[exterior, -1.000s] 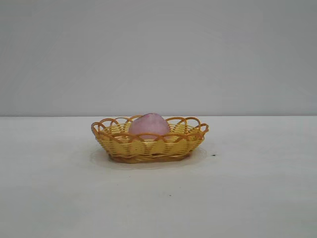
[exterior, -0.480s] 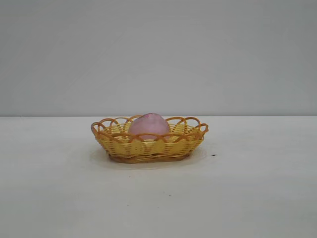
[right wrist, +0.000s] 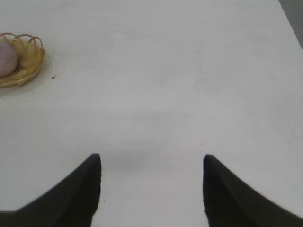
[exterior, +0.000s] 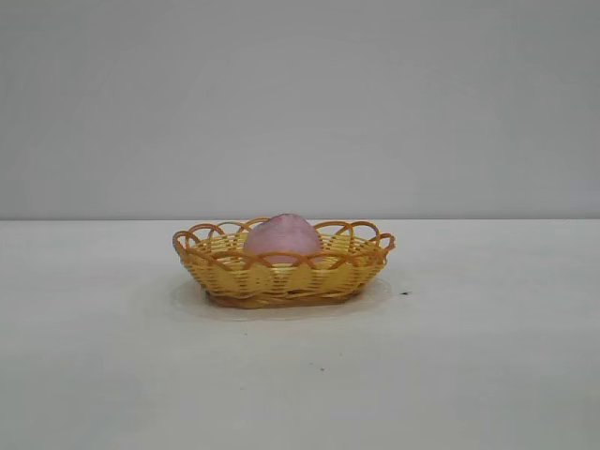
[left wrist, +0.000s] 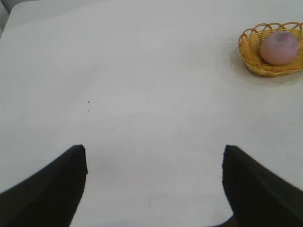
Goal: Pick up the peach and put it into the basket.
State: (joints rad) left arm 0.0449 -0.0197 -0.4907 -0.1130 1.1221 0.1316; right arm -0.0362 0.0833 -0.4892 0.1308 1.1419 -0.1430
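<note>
A matte dusty-pink rounded peach (exterior: 282, 237) with a slightly pointed top was seen resting inside a shallow oval woven wicker basket (exterior: 281, 278) of yellow sides and orange looped rim. The fruit sat near the basket's middle, its upper part rising above the scalloped rim. The basket was set on a plain white table (exterior: 487, 356), in front of a pale grey wall (exterior: 300, 103). A small dark speck (exterior: 404, 293) was noted on the tabletop just to the right of the basket.

No arm was shown in the exterior view. In the left wrist view, the left gripper (left wrist: 154, 182) was seen held above bare tabletop, its two dark fingers (left wrist: 52, 189) spread wide apart with nothing between them; the basket and peach lay well apart from it. In the right wrist view, the right gripper (right wrist: 152, 187) was likewise found parted and empty over the table, its fingers (right wrist: 232, 194) separated, with the basket far off at the edge of that picture.
</note>
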